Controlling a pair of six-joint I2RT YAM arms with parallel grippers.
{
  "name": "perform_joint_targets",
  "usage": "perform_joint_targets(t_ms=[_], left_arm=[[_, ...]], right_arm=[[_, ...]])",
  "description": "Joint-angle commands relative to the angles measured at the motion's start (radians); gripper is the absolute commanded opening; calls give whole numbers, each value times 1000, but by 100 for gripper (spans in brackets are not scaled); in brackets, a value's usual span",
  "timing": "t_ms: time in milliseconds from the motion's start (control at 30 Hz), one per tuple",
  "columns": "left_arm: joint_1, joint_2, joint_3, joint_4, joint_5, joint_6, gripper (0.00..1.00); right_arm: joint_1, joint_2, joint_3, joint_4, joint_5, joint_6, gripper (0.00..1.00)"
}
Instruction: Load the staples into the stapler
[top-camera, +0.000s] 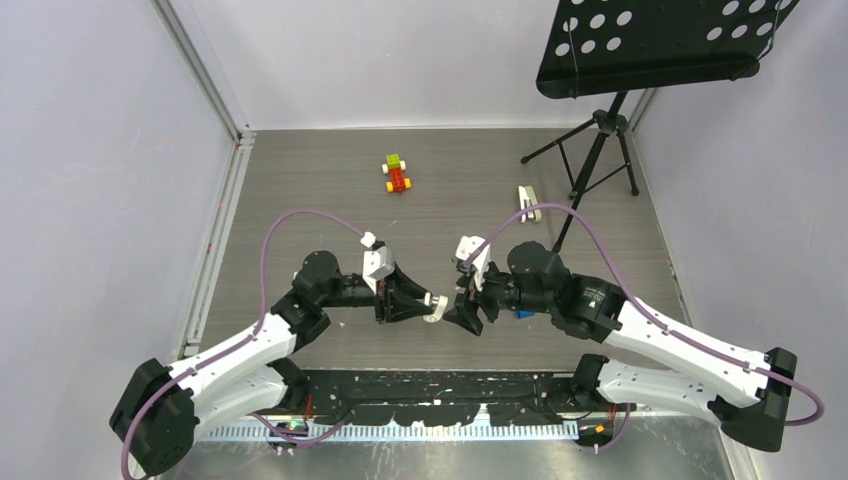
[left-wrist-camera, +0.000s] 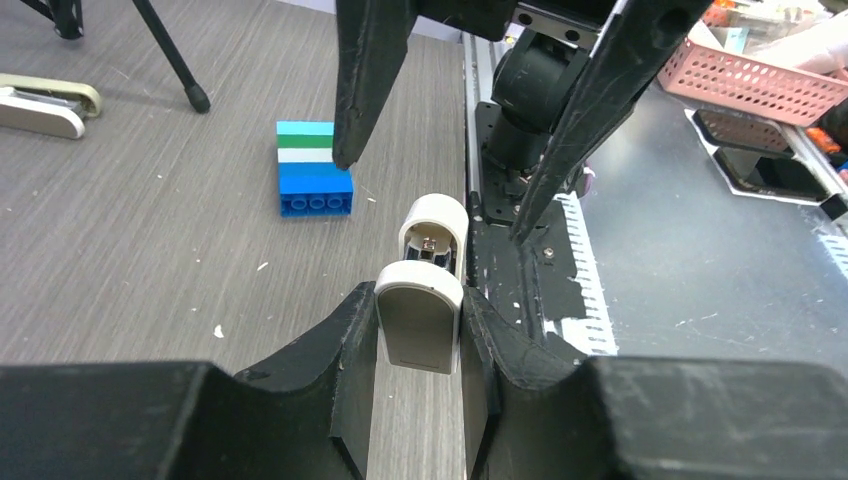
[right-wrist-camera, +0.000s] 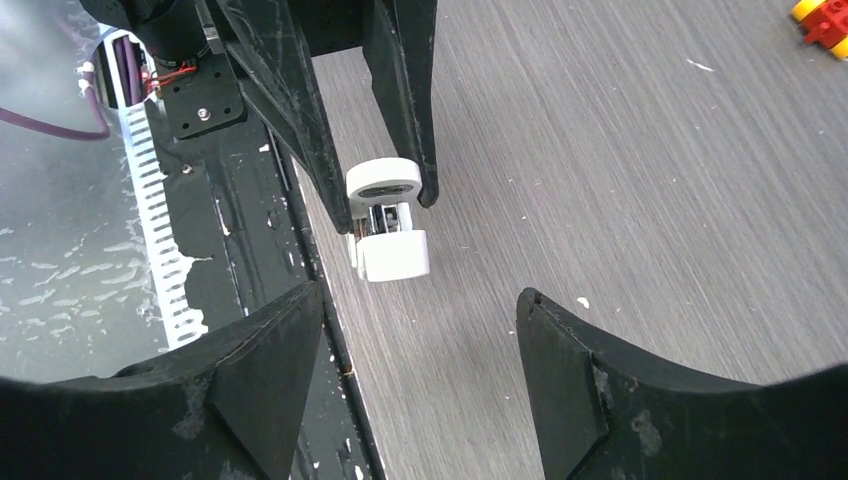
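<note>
A second stapler, a slim bar with a grey-beige top and white body, lies on the table at the far right, away from both grippers; it also shows in the left wrist view. My left gripper is shut on the stapler to be loaded, a short stubby white one that has a grey-beige face and metal showing between its two parts. My right gripper is open and empty, facing that stapler a short way off. The staples and their small white carton are out of view.
A blue-green-white box stands on the table beside the right gripper, mostly hidden under that arm from above. A small red, yellow and green toy sits mid-table at the back. A black music stand stands at the back right.
</note>
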Motion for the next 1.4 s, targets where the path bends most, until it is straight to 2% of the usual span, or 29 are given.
perform_joint_targets(t_ms=[0,167,367,533,867,967,1067,1233,1367], left_arm=[[-12,-17,54,15,17,81,0],[-26,0,70,15,18,120,0],[-34,54,107,15,22,130,0],[-34,98,138,17,24,127,0],[-21,98,169,0,7,145,0],[-5,98,184,-10,34,129,0],[4,95,192,1,47,113,0],[44,84,181,38,60,75,0],[113,94,152,156,74,-26,0]], right_arm=[[-60,33,46,48,-129,-9,74],[-178,72,51,77,-296,30,66],[-195,105,44,115,-370,39,61],[-196,120,29,133,-390,41,58],[-197,81,11,136,-370,24,42],[-197,66,6,137,-380,24,40],[-197,58,9,136,-398,21,32],[-196,49,11,134,-402,20,25],[-197,50,1,151,-401,22,14]])
